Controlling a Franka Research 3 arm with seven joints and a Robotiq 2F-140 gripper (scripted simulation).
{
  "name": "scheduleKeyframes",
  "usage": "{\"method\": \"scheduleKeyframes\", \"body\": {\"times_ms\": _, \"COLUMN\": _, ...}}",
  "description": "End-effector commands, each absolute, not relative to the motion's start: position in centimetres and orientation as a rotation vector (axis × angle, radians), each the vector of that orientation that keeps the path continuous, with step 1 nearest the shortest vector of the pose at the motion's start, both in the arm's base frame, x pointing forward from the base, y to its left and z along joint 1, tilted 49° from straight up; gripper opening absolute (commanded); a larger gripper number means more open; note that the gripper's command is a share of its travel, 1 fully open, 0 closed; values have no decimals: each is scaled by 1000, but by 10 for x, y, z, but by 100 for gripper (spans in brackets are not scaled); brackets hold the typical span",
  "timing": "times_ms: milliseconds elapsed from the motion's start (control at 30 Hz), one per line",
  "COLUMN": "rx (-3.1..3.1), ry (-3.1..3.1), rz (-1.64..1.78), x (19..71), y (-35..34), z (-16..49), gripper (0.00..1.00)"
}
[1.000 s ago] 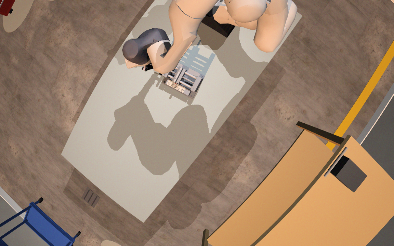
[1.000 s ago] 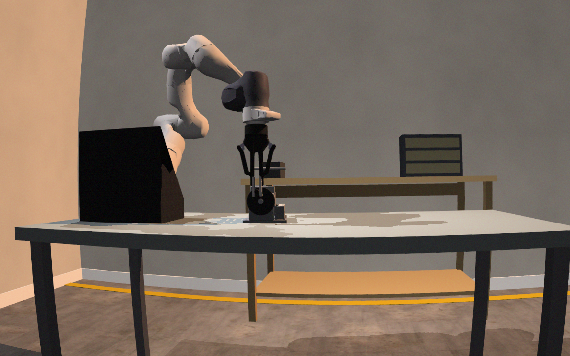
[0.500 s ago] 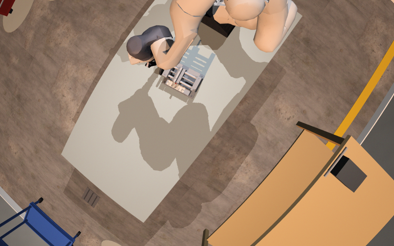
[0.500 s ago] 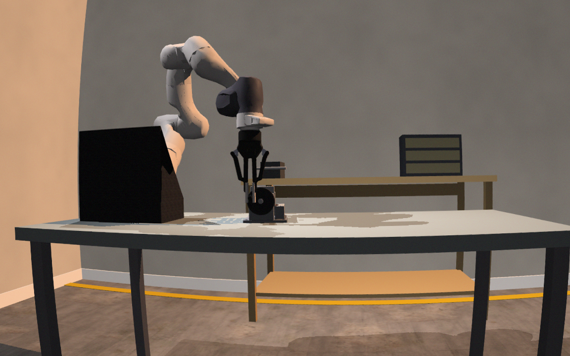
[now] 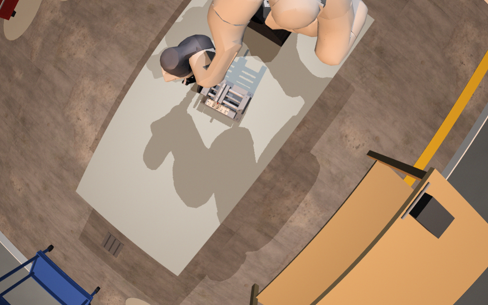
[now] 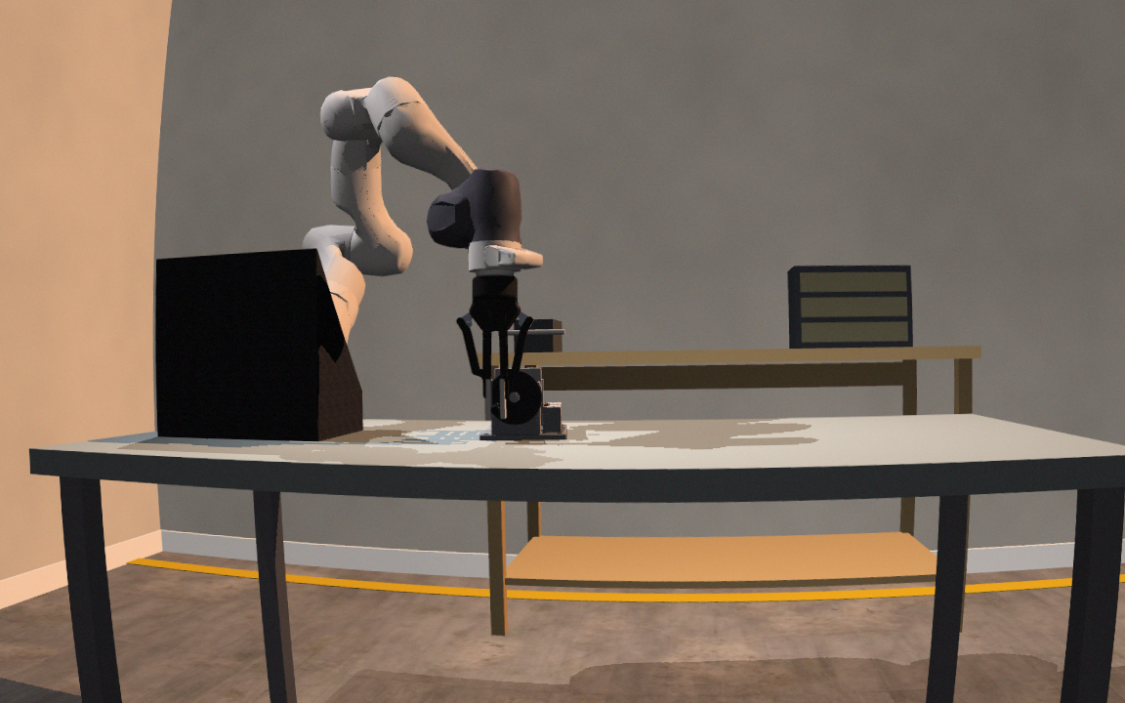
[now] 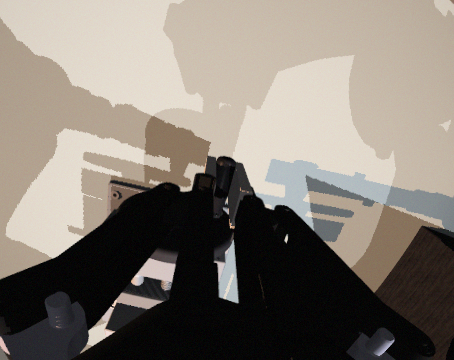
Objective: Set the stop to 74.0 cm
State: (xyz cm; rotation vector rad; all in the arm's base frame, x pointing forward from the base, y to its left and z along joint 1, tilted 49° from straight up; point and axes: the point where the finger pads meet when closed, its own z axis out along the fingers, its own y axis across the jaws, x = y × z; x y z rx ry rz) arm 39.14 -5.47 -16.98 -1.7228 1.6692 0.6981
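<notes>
A small grey stop fixture [image 5: 227,100] with rails and a scale strip sits on the pale table. Its dark round handwheel [image 6: 516,397] faces the exterior view, at the fixture's near end. My gripper [image 6: 504,377] hangs straight down over the wheel, and its black fingers are shut on the handwheel's small crank handle [image 7: 222,182]. In the wrist view the handle pokes up between the fingertips. The arm hides the wheel in the overhead view. The scale reading is too small to read.
A large dark box [image 6: 247,345] stands on the table to the left, by the arm's base. A wooden shelf table [image 6: 724,367] with a drawer unit [image 6: 850,306] stands behind. A blue cart [image 5: 33,280] stands on the floor.
</notes>
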Motion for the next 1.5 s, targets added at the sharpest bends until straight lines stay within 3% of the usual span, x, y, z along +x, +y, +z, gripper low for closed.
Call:
{"method": "scheduleKeyframes", "body": {"times_ms": 0, "rx": -1721, "ry": 1674, "rz": 696, "x": 396, "y": -50, "z": -174, "gripper": 4}}
{"method": "scheduleKeyframes", "body": {"times_ms": 767, "rx": -1721, "ry": 1674, "rz": 696, "x": 433, "y": -43, "z": -177, "gripper": 4}}
{"method": "scheduleKeyframes", "body": {"times_ms": 1467, "rx": -1721, "ry": 1674, "rz": 696, "x": 449, "y": -78, "z": -145, "gripper": 4}}
